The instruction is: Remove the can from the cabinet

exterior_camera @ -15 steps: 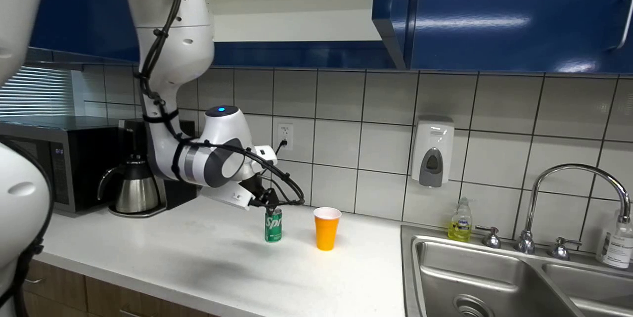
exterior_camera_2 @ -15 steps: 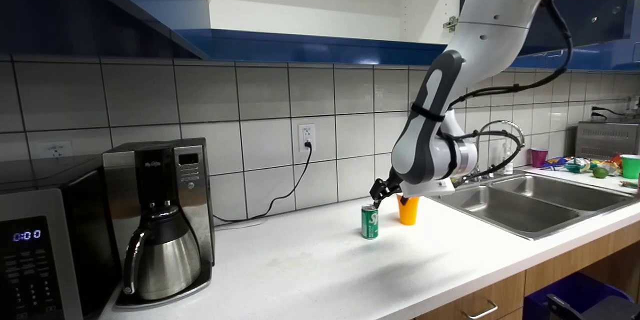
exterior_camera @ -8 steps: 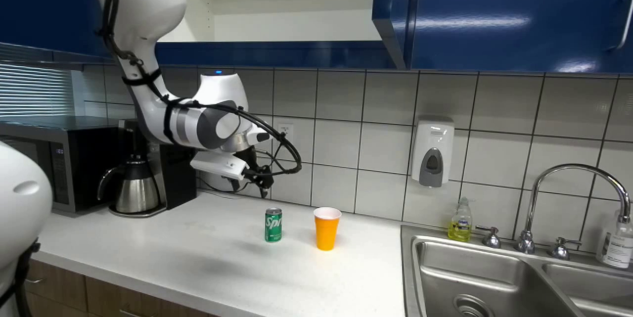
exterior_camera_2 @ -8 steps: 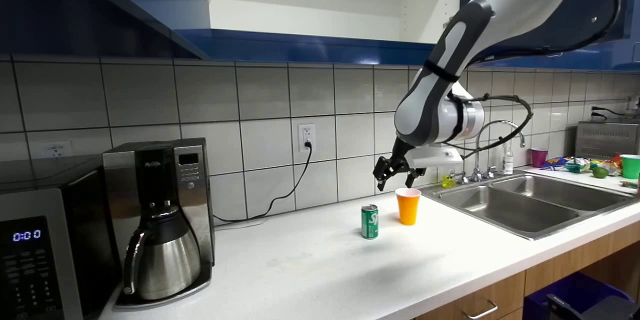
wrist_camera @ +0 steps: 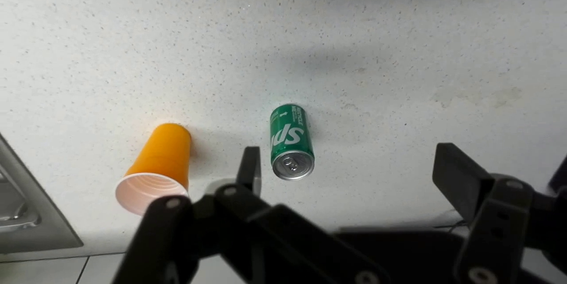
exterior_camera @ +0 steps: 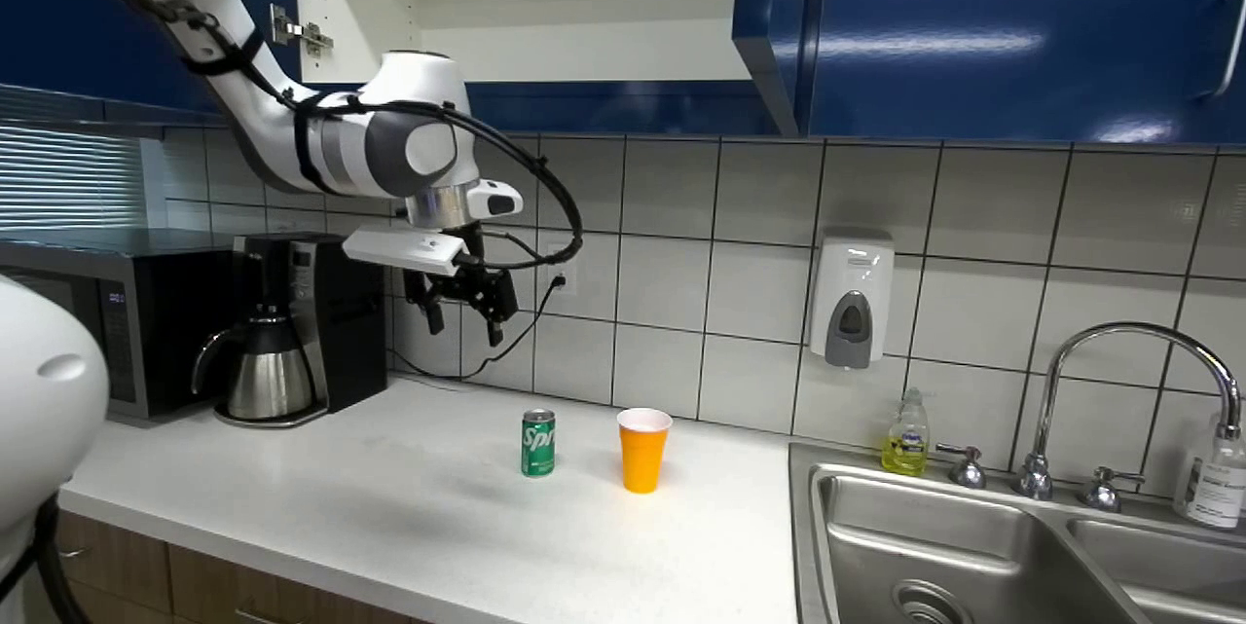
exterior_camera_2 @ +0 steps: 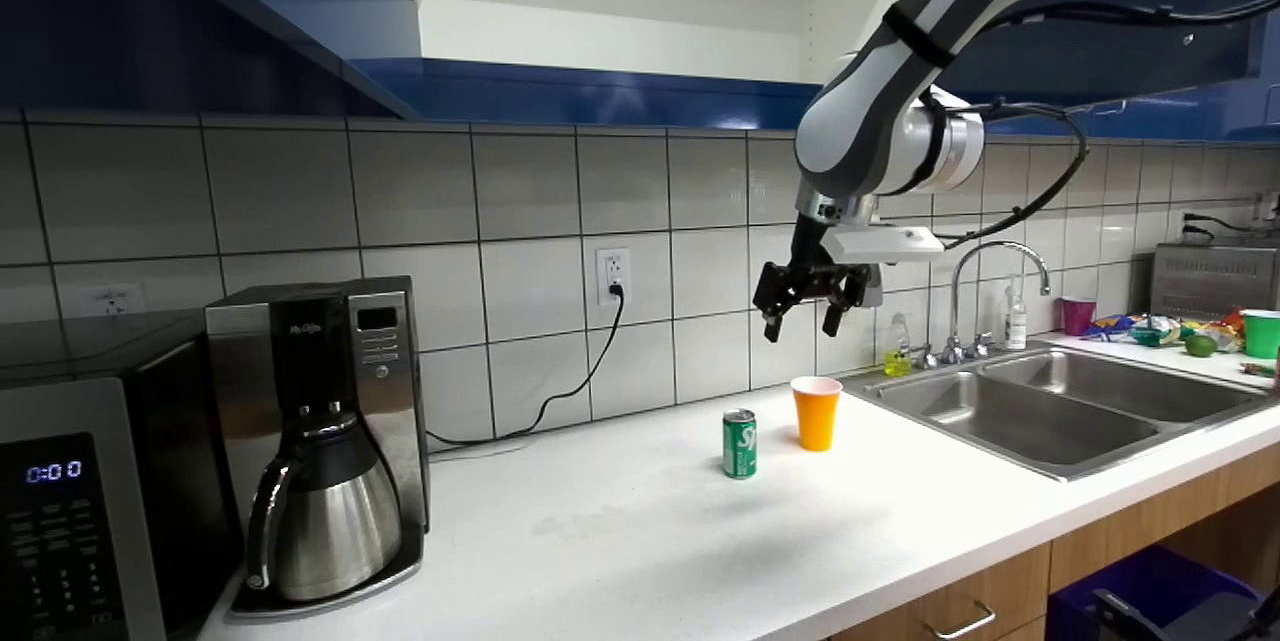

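Observation:
The green can stands upright on the white counter, below the cabinet; it also shows in an exterior view and the wrist view. The cabinet has its dark blue doors swung open and its white interior showing in both exterior views. My gripper is open with nothing between its fingers. It hangs well above the counter and the can, fingers pointing down, in both exterior views. In the wrist view, its fingers are wide apart and the can shows between them, down on the counter.
An orange cup stands beside the can. A coffee maker and a microwave stand at one end of the counter, a sink at the other. A soap dispenser hangs on the tiled wall.
The gripper was low at the can's top and has risen well above it, its fingers turning to point down and showing apart. The can and cup have stayed in place.

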